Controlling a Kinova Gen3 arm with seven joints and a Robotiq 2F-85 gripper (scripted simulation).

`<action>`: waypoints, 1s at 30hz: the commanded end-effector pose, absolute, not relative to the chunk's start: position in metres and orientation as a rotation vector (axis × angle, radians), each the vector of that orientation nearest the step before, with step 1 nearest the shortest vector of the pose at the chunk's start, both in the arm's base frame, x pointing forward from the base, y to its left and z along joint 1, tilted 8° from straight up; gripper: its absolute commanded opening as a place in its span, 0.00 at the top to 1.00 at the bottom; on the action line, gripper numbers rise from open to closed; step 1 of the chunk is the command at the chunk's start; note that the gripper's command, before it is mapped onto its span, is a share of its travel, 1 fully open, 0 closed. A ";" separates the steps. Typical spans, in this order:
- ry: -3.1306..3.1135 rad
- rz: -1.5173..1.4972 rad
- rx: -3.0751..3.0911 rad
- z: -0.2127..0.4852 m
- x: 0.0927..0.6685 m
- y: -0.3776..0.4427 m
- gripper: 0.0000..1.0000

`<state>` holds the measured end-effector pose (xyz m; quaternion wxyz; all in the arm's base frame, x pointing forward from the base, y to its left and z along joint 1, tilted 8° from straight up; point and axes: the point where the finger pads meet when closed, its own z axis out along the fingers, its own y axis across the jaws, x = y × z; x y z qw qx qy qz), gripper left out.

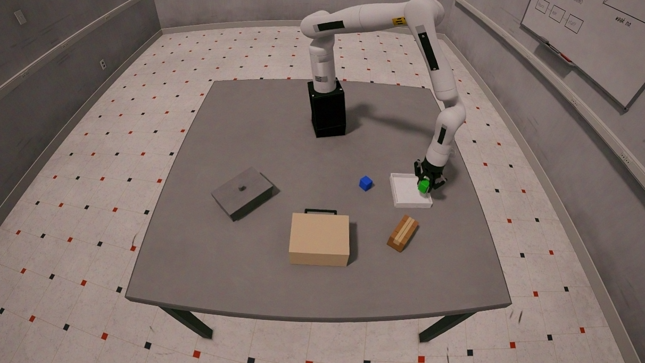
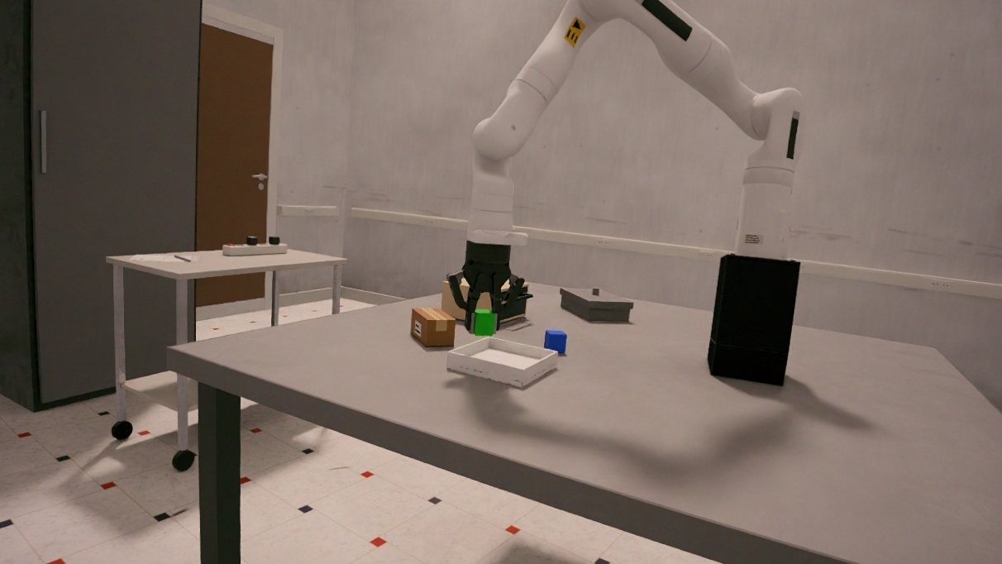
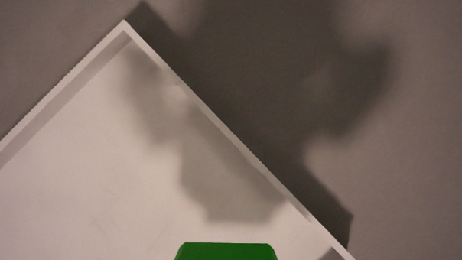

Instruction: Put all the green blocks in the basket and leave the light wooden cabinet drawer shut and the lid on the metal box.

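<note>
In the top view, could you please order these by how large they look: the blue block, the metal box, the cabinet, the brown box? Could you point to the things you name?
1. Cabinet [image 1: 319, 234] [image 2: 453, 301]
2. Metal box [image 1: 234, 196] [image 2: 595, 309]
3. Brown box [image 1: 402, 233] [image 2: 431, 327]
4. Blue block [image 1: 365, 183] [image 2: 555, 341]

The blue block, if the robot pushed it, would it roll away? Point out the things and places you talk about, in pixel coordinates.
Probably not: the blue block [image 1: 365, 183] [image 2: 555, 341] has flat sides, so it would likely slide. It looks stiff, so it probably wouldn't squash. Being about as tall as wide, it might tip if pushed up high.
</note>
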<state>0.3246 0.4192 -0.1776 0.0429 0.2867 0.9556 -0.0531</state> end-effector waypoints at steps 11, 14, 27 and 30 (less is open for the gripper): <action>2.922 -0.159 0.876 -0.200 0.326 0.418 0.90; 2.922 -0.159 0.876 -0.205 0.327 0.417 0.90; 2.922 -0.159 0.876 -0.219 0.327 0.415 0.90; 2.922 -0.159 0.876 -0.221 0.328 0.415 0.90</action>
